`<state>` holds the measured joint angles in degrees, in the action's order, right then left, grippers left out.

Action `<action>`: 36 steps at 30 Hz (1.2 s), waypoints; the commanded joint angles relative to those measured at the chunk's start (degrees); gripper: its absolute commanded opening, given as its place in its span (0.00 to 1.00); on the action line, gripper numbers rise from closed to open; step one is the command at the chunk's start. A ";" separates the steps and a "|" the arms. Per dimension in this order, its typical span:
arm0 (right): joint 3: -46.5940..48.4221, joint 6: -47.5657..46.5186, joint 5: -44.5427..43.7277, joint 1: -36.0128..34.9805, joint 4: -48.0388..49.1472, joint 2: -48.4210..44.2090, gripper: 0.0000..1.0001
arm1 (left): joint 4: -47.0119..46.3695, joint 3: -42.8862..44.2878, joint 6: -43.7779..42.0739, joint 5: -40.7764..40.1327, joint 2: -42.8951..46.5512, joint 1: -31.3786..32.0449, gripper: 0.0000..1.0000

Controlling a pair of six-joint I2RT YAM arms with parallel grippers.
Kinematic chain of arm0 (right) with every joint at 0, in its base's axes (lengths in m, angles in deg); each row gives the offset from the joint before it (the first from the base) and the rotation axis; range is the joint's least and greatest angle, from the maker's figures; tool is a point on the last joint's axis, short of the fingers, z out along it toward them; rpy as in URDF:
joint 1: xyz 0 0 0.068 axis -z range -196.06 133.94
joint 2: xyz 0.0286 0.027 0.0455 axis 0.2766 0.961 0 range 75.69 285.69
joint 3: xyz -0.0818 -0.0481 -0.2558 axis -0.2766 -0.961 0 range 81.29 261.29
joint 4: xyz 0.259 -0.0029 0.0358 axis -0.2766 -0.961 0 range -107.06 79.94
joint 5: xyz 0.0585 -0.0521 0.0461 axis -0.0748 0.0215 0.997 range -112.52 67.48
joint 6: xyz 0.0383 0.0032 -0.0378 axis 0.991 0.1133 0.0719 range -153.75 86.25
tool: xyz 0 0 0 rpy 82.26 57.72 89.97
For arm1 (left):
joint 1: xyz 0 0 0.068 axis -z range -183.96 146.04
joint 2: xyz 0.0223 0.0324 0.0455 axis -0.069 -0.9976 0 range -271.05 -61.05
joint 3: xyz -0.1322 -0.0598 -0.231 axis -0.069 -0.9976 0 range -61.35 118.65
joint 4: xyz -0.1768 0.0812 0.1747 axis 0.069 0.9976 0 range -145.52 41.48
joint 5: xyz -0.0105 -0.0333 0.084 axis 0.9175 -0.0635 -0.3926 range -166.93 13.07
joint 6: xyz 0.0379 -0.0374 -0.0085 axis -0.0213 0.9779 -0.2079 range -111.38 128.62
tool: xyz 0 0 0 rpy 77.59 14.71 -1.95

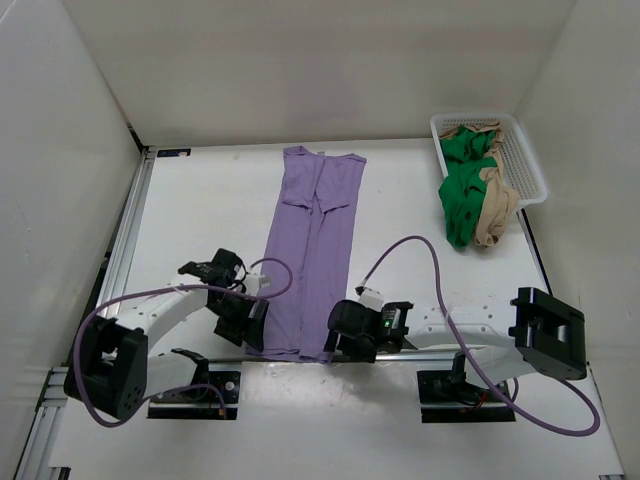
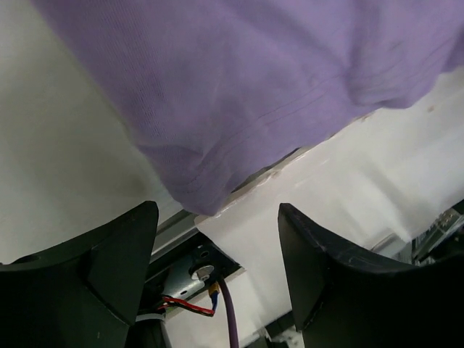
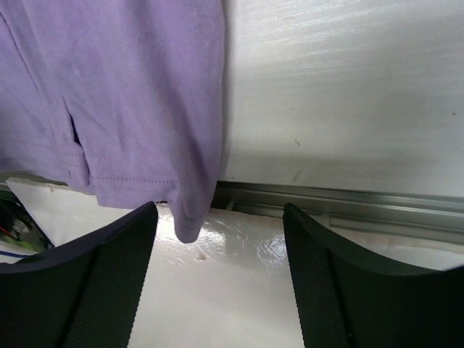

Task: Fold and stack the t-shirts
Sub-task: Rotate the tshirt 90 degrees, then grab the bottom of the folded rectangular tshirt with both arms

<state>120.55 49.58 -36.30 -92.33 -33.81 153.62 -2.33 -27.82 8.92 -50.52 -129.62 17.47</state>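
The lavender t-shirt [image 1: 312,250] lies folded lengthwise into a long narrow strip down the middle of the table, its hem at the near edge. My left gripper [image 1: 252,325] stands open at the hem's left corner. In the left wrist view that corner of the lavender t-shirt [image 2: 217,109] ends just ahead of the open left gripper [image 2: 217,210]. My right gripper [image 1: 338,338] stands open at the hem's right corner. In the right wrist view the lavender t-shirt's corner [image 3: 187,221] droops over the edge, between the tips of the open right gripper [image 3: 221,210]. The green t-shirt [image 1: 460,190] and the tan t-shirt [image 1: 495,210] spill from the basket.
A white mesh basket [image 1: 527,160] stands at the back right corner. A metal rail [image 3: 348,203] runs along the table's near edge beneath the hem. White walls close in the table on three sides. Purple cables [image 1: 420,250] loop above both arms.
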 commanded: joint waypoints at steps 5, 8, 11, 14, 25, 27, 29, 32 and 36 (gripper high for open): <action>0.47 0.61 -0.90 -0.28 2.91 0.81 0.65 | -3.53 -2.43 -0.30 -0.13 -2.34 1.42 0.75; 0.46 0.08 0.41 -0.28 4.58 1.35 0.65 | -4.05 -2.43 -0.30 -0.84 -4.19 1.42 0.75; -0.24 0.08 2.08 -0.28 7.65 2.40 0.70 | -5.46 -1.81 -0.30 -0.84 -4.20 1.42 0.75; -1.56 0.08 3.49 -0.28 9.85 3.63 0.65 | -5.46 -1.81 -0.30 -0.84 -4.20 1.94 0.73; -2.70 -0.45 4.73 -0.28 12.32 4.16 0.28 | -7.92 -0.06 -0.30 -0.22 -5.34 1.95 0.33; -2.70 -0.45 4.73 -0.28 12.32 4.16 0.14 | -7.93 0.47 -0.30 -0.22 -6.04 1.95 0.19; -2.70 -0.45 5.26 -0.28 12.32 4.16 0.00 | -7.93 1.00 -0.30 -0.22 -6.57 1.95 0.10; -2.70 -0.45 4.03 -0.28 10.76 1.19 0.00 | -6.71 3.28 -0.30 1.35 -6.57 1.95 0.10; -1.31 -2.72 1.13 1.82 4.79 -4.71 0.00 | 0.74 12.67 -0.30 -1.35 -6.57 3.53 0.10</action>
<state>118.10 48.86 -32.34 -91.82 -24.46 153.94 -4.97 -22.46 9.11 -51.07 -136.92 20.23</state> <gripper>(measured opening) 0.010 0.138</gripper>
